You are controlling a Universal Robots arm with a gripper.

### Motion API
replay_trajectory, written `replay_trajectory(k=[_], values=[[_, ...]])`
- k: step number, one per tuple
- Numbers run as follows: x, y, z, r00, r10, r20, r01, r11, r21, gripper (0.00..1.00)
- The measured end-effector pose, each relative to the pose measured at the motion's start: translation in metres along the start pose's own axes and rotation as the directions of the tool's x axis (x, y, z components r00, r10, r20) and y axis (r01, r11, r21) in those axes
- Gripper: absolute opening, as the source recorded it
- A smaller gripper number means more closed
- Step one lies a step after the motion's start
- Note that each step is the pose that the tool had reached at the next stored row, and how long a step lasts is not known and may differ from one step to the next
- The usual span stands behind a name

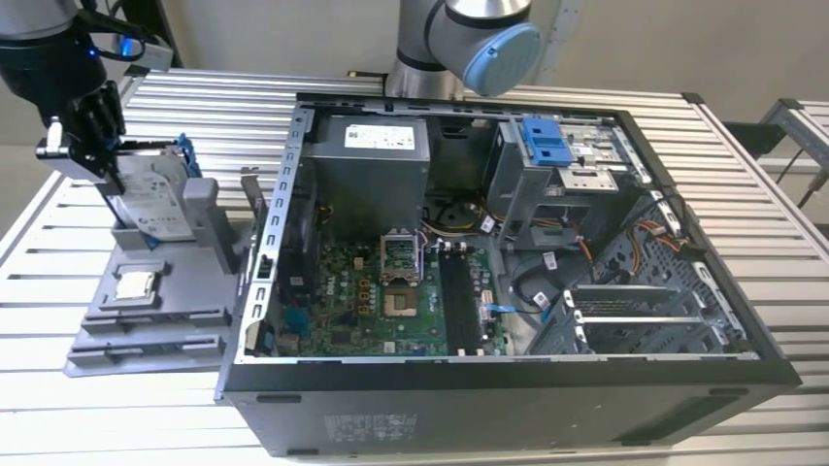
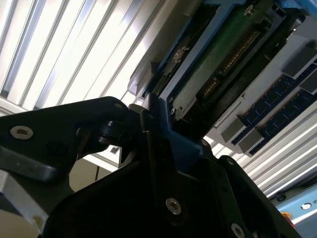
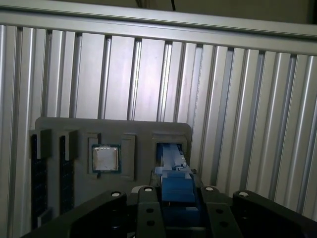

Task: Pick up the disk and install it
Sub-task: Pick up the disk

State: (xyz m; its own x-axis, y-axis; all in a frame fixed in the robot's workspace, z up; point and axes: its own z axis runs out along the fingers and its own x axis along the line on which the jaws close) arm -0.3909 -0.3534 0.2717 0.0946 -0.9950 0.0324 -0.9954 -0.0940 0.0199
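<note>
gripper [image 3: 177, 197] clamps the disk [image 1: 153, 202] at its top edge; its long axis stands near upright.

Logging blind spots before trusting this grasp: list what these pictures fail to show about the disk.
1. Lower edge of the disk: exterior view, hidden by the grey holder; seated or lifted, cannot tell.
2. Disk label: first wrist view, disk edge-on, gripper covering its near end.
3. Disk far end: second wrist view, cut off by the picture's edge.
</note>
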Motion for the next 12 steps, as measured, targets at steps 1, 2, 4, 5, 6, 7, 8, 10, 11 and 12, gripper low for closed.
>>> replay_trajectory(k=[1, 2, 4, 5, 6, 7, 8, 10, 11, 12], values=[[0.0003, 0.0000, 0.0000, 1.0000, 0.000, 0.0000, 0.000, 1.0000, 0.0001, 0.00], [0.0003, 0.0000, 0.0000, 1.0000, 0.000, -0.0001, 0.000, 1.0000, 0.0001, 0.00], [0.0006, 0.0000, 0.0000, 1.0000, 0.000, -0.0001, 0.000, 1.0000, 0.0001, 0.00], [0.0006, 0.0000, 0.0000, 1.0000, 0.000, -0.0001, 0.000, 1.0000, 0.0001, 0.00], [0.0005, 0.0000, 0.0000, 1.0000, 0.000, -0.0001, 0.000, 1.0000, 0.0002, 0.00], [0.0002, 0.0000, 0.0000, 1.0000, 0.000, -0.0002, 0.000, 1.0000, 0.0001, 0.00], [-0.0004, -0.0001, 0.0000, 1.0000, 0.000, -0.0004, 0.000, 1.0000, 0.0001, 0.00], [-0.0009, -0.0001, 0.0000, 1.0000, 0.000, -0.0005, 0.000, 1.0000, 0.0001, 0.00], [-0.0009, -0.0001, 0.0000, 1.0000, 0.000, -0.0006, 0.000, 1.0000, 0.0001, 0.00], [-0.0010, -0.0001, 0.0000, 1.0000, 0.000, -0.0006, 0.000, 1.0000, 0.0001, 0.00]])
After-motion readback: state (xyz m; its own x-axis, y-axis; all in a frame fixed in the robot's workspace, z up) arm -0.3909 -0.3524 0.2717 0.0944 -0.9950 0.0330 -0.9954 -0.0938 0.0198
